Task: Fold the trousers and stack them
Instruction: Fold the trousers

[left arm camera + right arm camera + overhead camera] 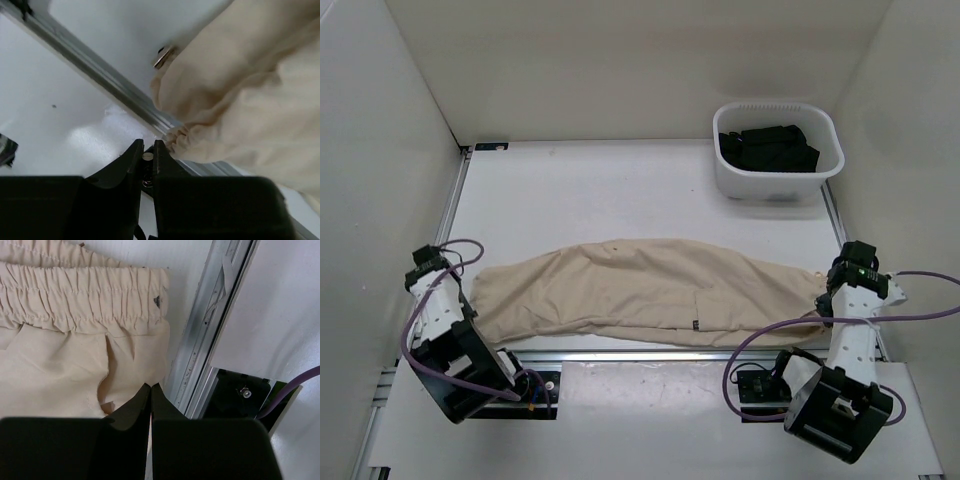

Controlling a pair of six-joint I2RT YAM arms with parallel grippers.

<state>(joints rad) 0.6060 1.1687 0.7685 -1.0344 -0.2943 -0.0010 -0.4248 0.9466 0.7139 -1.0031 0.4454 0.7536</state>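
The beige trousers (640, 290) lie stretched across the table from left to right, with a small dark tag (695, 323) on their near edge. My left gripper (432, 268) hovers at their left end. In the left wrist view its jaws (148, 142) are nearly shut, and the bunched leg end (235, 90) lies at their tips, over the metal rail (100, 80). My right gripper (830, 298) is at the right end. Its jaws (151, 385) are shut, with their tips over the cloth's edge below the gathered waistband (85, 287).
A white basket (830, 130) with black garments (767, 148) stands at the back right. Aluminium rails (650, 352) frame the table, and white walls close in on the left, back and right. Purple cables loop beside both arm bases.
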